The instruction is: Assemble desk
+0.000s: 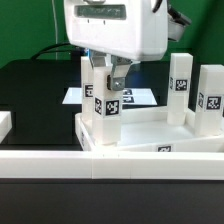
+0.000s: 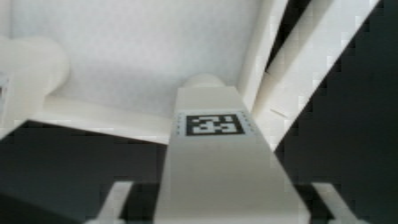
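The white desk tabletop [image 1: 150, 133] lies rim-up on the table. Two tagged legs [image 1: 180, 85] [image 1: 210, 100] stand upright at its right side, and another leg [image 1: 88, 92] stands at its left corner. My gripper [image 1: 110, 75] hangs over the other left corner and is shut on a further white square leg [image 1: 110, 108], held upright with its tag facing the camera. In the wrist view this leg [image 2: 217, 150] runs between my fingers [image 2: 121, 200], its tag showing, with the tabletop's inner face [image 2: 143, 55] beyond it. The leg's lower end shows in the exterior view.
The marker board [image 1: 135, 98] lies flat behind the tabletop. A long white rail [image 1: 110, 166] runs across the front of the table. A small white piece [image 1: 5, 125] sits at the exterior view's left edge.
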`<state>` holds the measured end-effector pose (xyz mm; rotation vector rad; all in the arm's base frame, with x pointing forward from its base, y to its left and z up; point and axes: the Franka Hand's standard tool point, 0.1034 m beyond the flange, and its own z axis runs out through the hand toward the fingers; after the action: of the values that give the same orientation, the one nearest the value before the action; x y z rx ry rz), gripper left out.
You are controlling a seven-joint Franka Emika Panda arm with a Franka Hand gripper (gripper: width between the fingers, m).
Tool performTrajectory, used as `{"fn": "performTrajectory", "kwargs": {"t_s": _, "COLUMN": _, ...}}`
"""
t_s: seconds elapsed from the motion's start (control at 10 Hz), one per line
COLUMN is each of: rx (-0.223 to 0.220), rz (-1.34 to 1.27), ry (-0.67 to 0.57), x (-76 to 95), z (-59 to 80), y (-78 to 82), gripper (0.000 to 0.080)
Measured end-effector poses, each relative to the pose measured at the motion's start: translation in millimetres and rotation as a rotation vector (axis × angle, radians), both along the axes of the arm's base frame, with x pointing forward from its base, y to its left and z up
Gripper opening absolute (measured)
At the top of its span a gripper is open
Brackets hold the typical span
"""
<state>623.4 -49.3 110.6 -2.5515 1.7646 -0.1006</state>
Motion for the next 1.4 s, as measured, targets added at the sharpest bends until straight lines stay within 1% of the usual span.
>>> {"fn": "performTrajectory", "kwargs": {"t_s": 0.2, "rx": 0.019, "rz": -0.194, "ry": -0.002, "x": 0.1, "z": -0.2, "y": 1.2, "gripper": 0.029}}
{"fn": "performTrajectory", "kwargs": {"t_s": 0.4, "rx": 0.029, "rz": -0.301, "ry": -0.003, "x": 0.3, "z": -0.4, "y": 1.0, "gripper": 0.029}}
{"fn": "performTrajectory", "kwargs": {"t_s": 0.6, "rx": 0.029, "rz": -0.301, "ry": -0.003, "x": 0.4, "z": -0.4, "y": 1.0, "gripper": 0.029}}
{"fn": "performTrajectory", "kwargs": {"t_s": 0.7, "rx": 0.025, "rz": -0.259, "ry": -0.002, "x": 0.2, "z": -0.9, "y": 1.1, "gripper": 0.0406}}
{"fn": "performTrajectory", "kwargs": {"t_s": 0.8, "rx": 0.021, "rz": -0.215, "ry": 0.0, "x": -0.1, "z": -1.2, "y": 1.1, "gripper": 0.0541}}
{"fn": "performTrajectory", "kwargs": {"t_s": 0.9, "rx": 0.014, "rz": -0.134, "ry": 0.002, "x": -0.3, "z": -1.3, "y": 1.4, "gripper": 0.0541}}
{"fn": "performTrajectory", "kwargs": {"t_s": 1.0, "rx": 0.005, "rz": -0.011, "ry": 0.001, "x": 0.7, "z": -0.5, "y": 2.3, "gripper": 0.063}}
{"fn": "performTrajectory", "kwargs": {"t_s": 1.1, "rx": -0.003, "rz": 0.09, "ry": 0.0, "x": 1.1, "z": -0.4, "y": 2.9, "gripper": 0.0644}}
{"fn": "performTrajectory", "kwargs": {"t_s": 1.4, "rx": -0.021, "rz": 0.353, "ry": 0.0, "x": 1.5, "z": -0.7, "y": 5.8, "gripper": 0.0649}}
